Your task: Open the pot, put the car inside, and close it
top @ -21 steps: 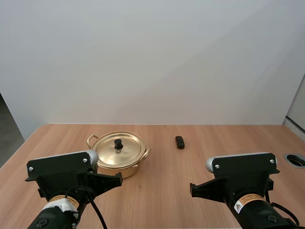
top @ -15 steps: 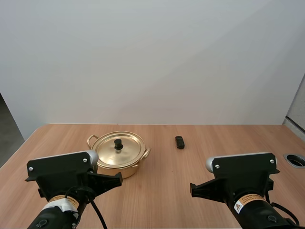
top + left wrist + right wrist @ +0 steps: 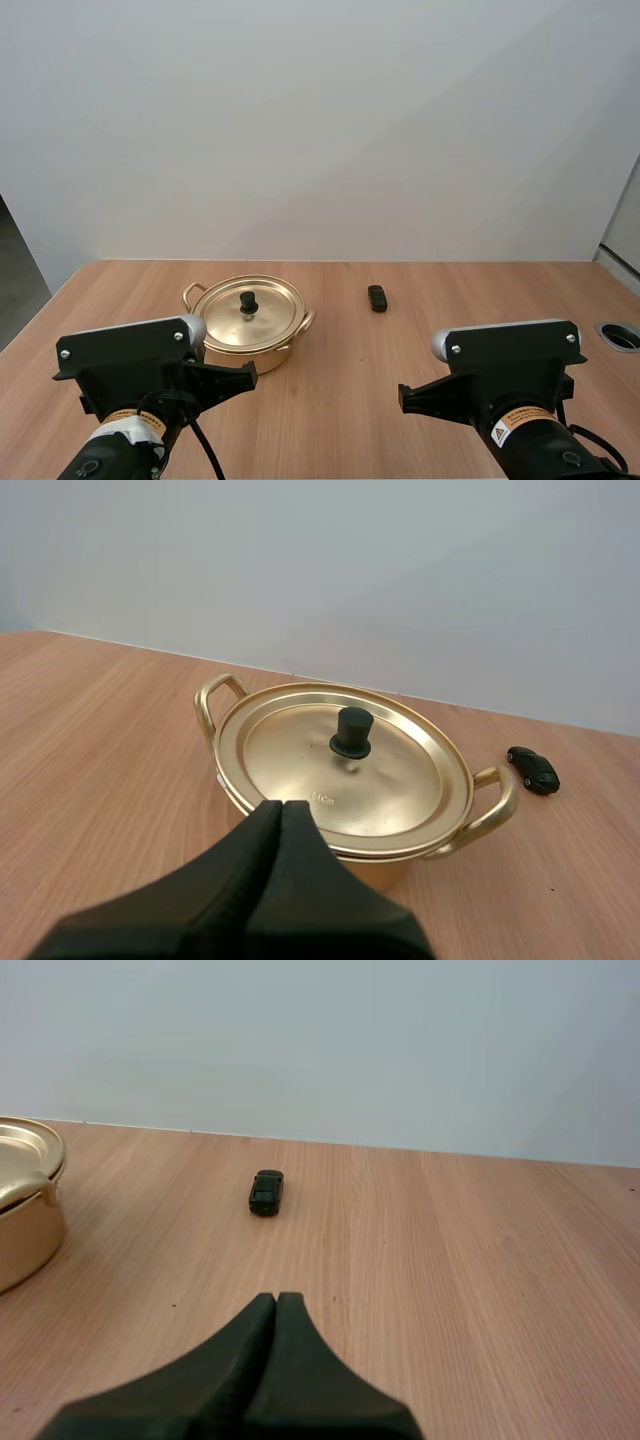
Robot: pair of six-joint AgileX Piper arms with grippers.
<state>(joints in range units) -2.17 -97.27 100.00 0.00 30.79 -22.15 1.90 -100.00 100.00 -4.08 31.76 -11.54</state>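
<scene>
black two-fingered left gripper [image 3: 282, 805] with fingers pressed together into one dark wedge, gripping nothing, black two-fingered right gripper [image 3: 276, 1297] likewise closed and empty, black left arm [image 3: 140, 370] and black right arm [image 3: 510, 365] low, side by side, well apart

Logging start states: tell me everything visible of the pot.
The pot is shiny gold-coloured metal, round and shallow, with two loop handles. Its lid, topped by a black knob, sits closed on it. It stands upright on the wooden table, left of the small dark car, with nothing else touching it.

R hand [image 3: 276, 1302] closed, empty; car [image 3: 265, 1191] ahead on table [image 3: 480, 1260]; gold pot [image 3: 25, 1210] nearby.
</scene>
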